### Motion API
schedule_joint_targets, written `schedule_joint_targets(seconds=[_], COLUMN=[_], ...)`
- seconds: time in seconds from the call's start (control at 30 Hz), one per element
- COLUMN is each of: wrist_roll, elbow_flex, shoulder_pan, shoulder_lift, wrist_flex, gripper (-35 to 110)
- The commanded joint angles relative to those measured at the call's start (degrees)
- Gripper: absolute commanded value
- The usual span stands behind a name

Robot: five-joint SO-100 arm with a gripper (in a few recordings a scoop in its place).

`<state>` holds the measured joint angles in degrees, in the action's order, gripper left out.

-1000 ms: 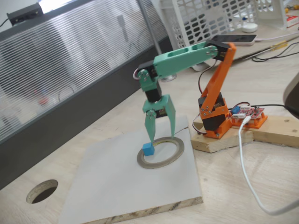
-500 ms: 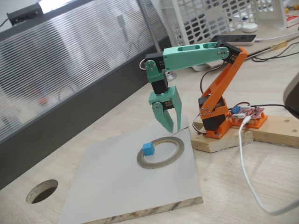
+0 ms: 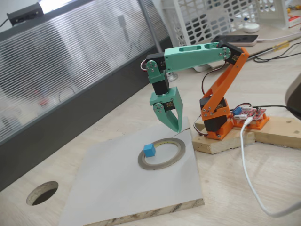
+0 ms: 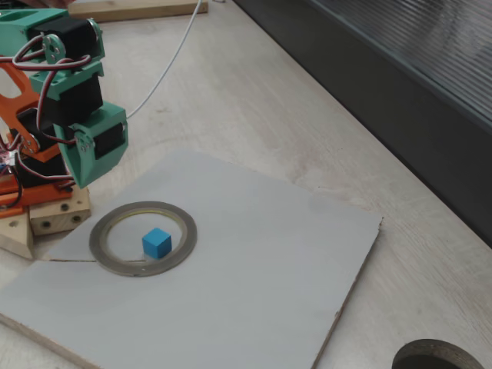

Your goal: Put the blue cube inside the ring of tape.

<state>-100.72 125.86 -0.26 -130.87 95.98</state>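
Note:
The blue cube (image 3: 149, 150) lies free on the white board inside the ring of tape (image 3: 160, 166), close to the ring's left inner rim in a fixed view. Another fixed view shows the cube (image 4: 157, 243) well within the ring (image 4: 190, 238). My green gripper (image 3: 176, 128) hangs above the ring's far edge, clear of the cube, pointing down. Its fingers are shut together with nothing between them. The gripper (image 4: 83, 177) appears end-on above the ring's left side.
The white board (image 3: 117, 188) lies on a wooden table. A round dark hole (image 3: 42, 192) is cut in the table near the board's corner. The orange arm base stands on a wooden block (image 3: 221, 143) beside a red circuit board (image 3: 251, 115) and a white cable (image 3: 247, 165).
The gripper lifted off the cube, leaving it inside the ring, and drew up and back toward the base. Its fingers then closed together.

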Motion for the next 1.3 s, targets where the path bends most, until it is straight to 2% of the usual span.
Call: schedule_joint_targets(seconds=[0.0,0.33,0.6,0.9,1.1,1.27], wrist_roll=[-0.4,-0.4,0.1,-0.4,-0.4,-0.4], elbow_flex=[-0.2,-0.1,0.6,0.9,0.9,0.8], shoulder_pan=[-0.7,-0.4,12.8,13.5,13.6,13.6], shoulder_lift=[-1.8,-8.2,-8.8,-8.8,-8.8,-8.8], wrist_flex=[1.1,1.5,7.3,7.6,13.9,13.9], gripper=[0,0,0,0,0,0])
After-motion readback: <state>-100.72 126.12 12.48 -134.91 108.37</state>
